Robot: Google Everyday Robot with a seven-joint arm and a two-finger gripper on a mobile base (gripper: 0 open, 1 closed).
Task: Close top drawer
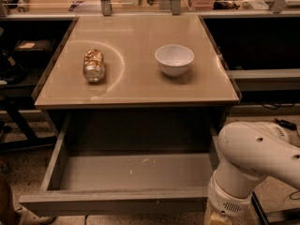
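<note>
The top drawer [136, 172] is pulled wide open under the tan counter. Its grey floor has whitish scratches and nothing lies in it. Its flat front [112, 203] runs along the bottom of the view. My white arm [253, 163] bends down at the lower right, beside the drawer's front right corner. The gripper itself is below the frame edge and hidden.
On the counter top [136, 90] a can [93, 65] lies on its side at the left and a white bowl [174, 59] stands at the right. Dark shelves flank the counter on both sides. Cables lie on the speckled floor [281, 121] at the right.
</note>
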